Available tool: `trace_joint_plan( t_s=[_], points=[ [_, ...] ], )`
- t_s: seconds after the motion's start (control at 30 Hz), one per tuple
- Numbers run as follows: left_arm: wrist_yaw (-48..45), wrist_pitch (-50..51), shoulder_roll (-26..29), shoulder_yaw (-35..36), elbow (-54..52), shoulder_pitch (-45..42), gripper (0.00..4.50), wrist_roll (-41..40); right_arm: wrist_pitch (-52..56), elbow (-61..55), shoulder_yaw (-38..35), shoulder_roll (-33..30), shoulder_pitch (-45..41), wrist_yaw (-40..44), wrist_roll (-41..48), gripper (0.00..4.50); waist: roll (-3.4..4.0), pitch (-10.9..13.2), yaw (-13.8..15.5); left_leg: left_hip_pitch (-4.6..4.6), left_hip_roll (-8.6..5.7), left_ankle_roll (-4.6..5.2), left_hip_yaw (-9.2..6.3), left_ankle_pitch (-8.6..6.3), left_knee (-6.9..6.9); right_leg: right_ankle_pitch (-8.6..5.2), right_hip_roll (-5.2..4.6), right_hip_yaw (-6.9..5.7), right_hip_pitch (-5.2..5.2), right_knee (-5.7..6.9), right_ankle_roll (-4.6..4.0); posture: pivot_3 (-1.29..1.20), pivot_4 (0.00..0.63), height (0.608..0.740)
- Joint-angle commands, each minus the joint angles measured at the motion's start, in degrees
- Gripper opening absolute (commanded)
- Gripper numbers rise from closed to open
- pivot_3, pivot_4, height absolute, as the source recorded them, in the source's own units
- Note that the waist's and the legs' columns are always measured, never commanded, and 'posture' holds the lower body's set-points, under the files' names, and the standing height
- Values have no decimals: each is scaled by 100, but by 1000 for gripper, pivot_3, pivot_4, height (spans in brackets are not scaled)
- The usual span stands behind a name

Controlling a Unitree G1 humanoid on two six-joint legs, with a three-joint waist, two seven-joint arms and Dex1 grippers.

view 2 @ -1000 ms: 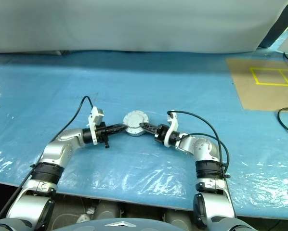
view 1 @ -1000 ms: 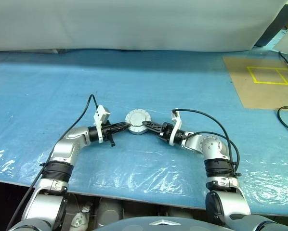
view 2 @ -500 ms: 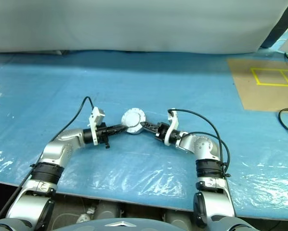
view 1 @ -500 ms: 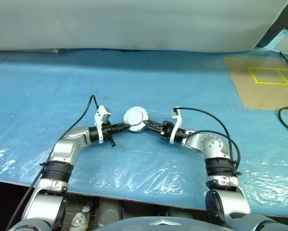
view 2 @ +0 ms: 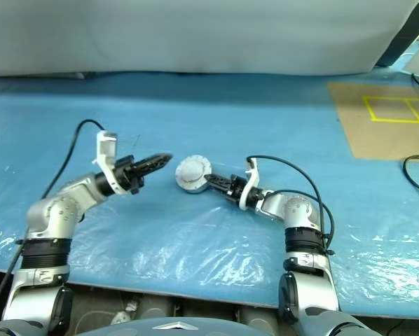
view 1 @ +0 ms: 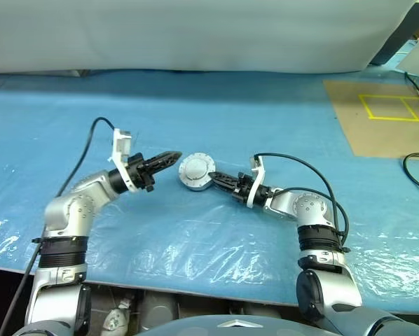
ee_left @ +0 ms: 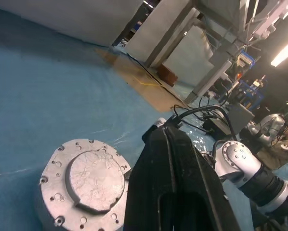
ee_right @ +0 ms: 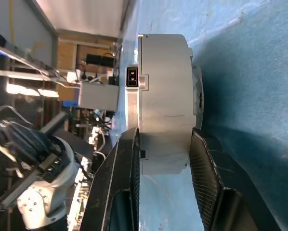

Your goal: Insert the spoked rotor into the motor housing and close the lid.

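Observation:
The motor housing (view 1: 196, 172) is a round silver puck, held nearly flat above the blue sheet. Its silver lid (ee_left: 96, 180) faces up. My right gripper (view 1: 216, 179) is shut on the housing, one finger on each flat side (ee_right: 163, 137). My left gripper (view 1: 173, 157) is shut with nothing in it. It hovers above the table a little to the left of the housing, pointing at it without touching. The spoked rotor is hidden.
A brown board (view 1: 385, 115) marked with yellow tape squares lies at the back right. Black cables (view 1: 416, 175) run along the right edge. A pale cloth wall (view 1: 195, 35) closes the far side. Wrinkled blue plastic sheet (view 1: 195, 238) covers the table to its near edge.
My left gripper has drawn off the housing, rising and moving left. My right gripper has tightened on the housing.

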Motion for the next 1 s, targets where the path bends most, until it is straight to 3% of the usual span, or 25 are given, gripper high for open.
trace_joint_plan(
  t_s=[0.03, 0.33, 0.43, 0.6, 0.8, 1.0],
  points=[
    [311, 127, 15, 342, 16, 46, 0, -281, 271, -17, -208, 18, 263, -182, 153, 1085, -3, 2, 22, -7, -1, 0, -2, 0, 0, 0, 0, -3, -2, -2, 1, 0, 150, 740],
    [1311, 56, -719, 1137, 544, 133, 0, -842, 732, -951, -690, 430, -268, -647, 1166, 1085, -5, 6, -4, -87, -14, 1, -11, 2, 11, 16, 13, -10, -77, 10, 30, 0, 150, 740],
    [1191, 208, -687, 1102, 620, 325, 546, -946, 799, -1102, -829, 467, -518, -821, 1435, 1085, -5, 6, -35, -111, -11, 1, -16, 3, 17, 17, 22, -10, -105, 20, 31, 0, 150, 740],
    [1492, 673, -879, 1633, 933, 288, 2286, -1922, 806, -1111, -966, 467, -777, -1097, 1747, 1085, -5, 6, -14, -120, -15, -1, -16, 2, 22, 17, 22, -15, -104, 19, 32, 0, 150, 740],
    [1834, 1381, -1074, 1616, 897, 400, 4351, -2715, 784, -1091, -928, 487, -885, -1285, 2002, 1085, -6, 7, 23, -122, -18, -1, -16, 2, 27, 18, 21, -16, -100, 20, 33, 0, 150, 740],
    [1957, 1857, -1058, 1445, 1045, 397, 4435, -3023, 787, -1101, -837, 460, -896, -1343, 2125, 1085, -6, 7, 52, -124, -16, -1, -20, 2, 39, 21, 22, -18, -100, 27, 38, 0, 150, 740]
  ],
)
